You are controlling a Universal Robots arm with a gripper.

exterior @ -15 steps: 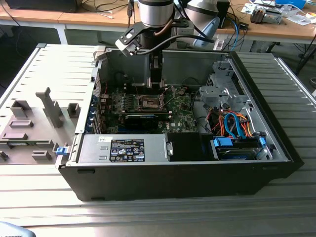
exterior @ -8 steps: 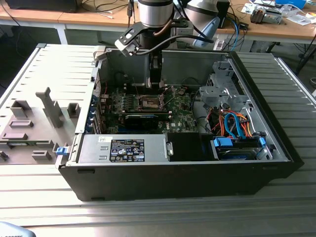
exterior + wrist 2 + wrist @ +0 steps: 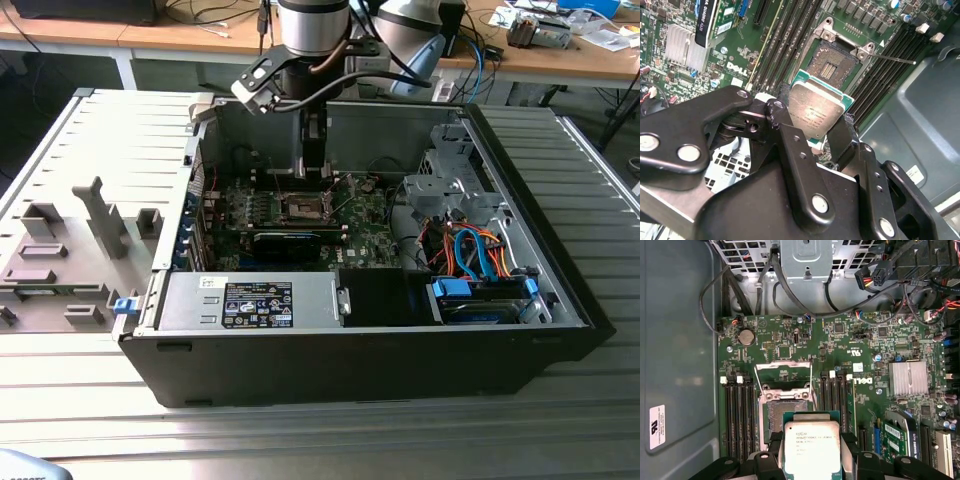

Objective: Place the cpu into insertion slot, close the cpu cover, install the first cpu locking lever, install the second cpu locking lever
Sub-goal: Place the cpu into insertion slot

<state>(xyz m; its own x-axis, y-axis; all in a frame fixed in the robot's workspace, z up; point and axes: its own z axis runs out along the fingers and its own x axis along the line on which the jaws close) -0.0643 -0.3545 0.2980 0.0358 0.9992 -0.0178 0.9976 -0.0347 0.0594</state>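
Dull silver-grey metal cpu, matt black fingers, smooth green motherboard, bright metal heatsink

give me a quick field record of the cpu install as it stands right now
cpu: gripped at two opposite edges, held over the green motherboard, not seated
gripper: jaws shut on the cpu
insertion slot: centre bare, close by the cpu
cpu cover: raised open
setting: inside an open computer case
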